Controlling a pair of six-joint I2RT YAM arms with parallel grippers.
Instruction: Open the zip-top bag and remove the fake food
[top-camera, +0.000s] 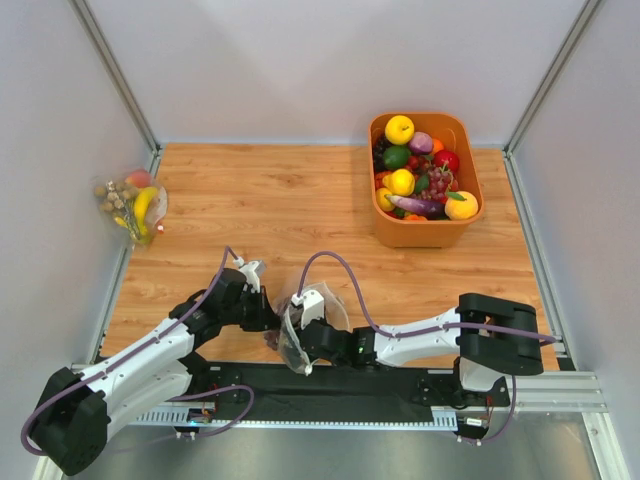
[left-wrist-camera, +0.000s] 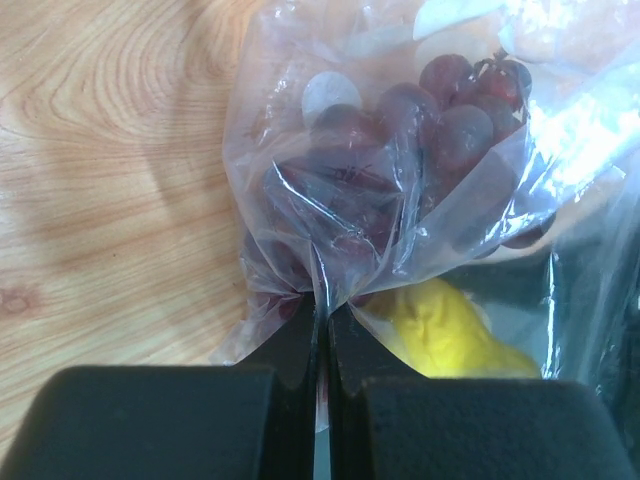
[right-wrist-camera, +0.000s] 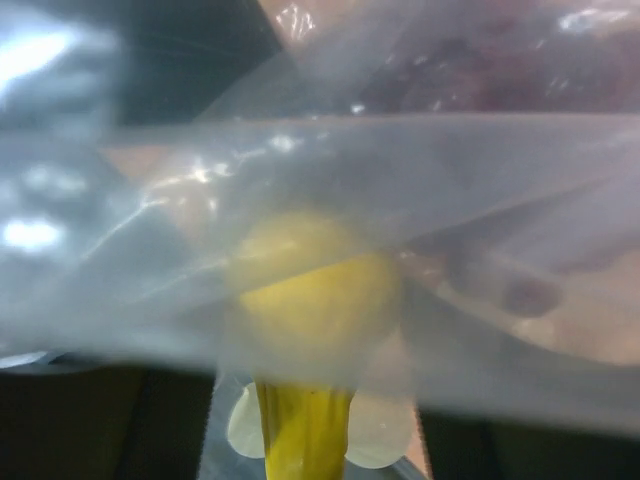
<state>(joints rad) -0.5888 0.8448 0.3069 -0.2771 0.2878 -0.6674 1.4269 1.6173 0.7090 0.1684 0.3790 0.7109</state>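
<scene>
The zip-top bag (top-camera: 292, 338) hangs crumpled between my two grippers near the table's front edge. My left gripper (left-wrist-camera: 321, 305) is shut on a pinch of the bag's clear plastic (left-wrist-camera: 300, 200). Through the plastic I see the dark purple grapes (left-wrist-camera: 400, 130) and the small yellow fruit (left-wrist-camera: 450, 335). In the right wrist view the bag's film (right-wrist-camera: 420, 170) covers nearly everything. Behind it the yellow fruit (right-wrist-camera: 320, 290) lies between the dark, wide-apart fingers (right-wrist-camera: 70, 420) of my right gripper (right-wrist-camera: 318, 400). The round orange-yellow fruit is hidden.
An orange bin (top-camera: 476, 170) heaped with plastic fruit and vegetables stands at the back right. A second clear bag (top-camera: 135, 205) with banana, peach and brown nuts lies at the left wall. A black mat (top-camera: 340, 388) runs along the front edge between the arm bases.
</scene>
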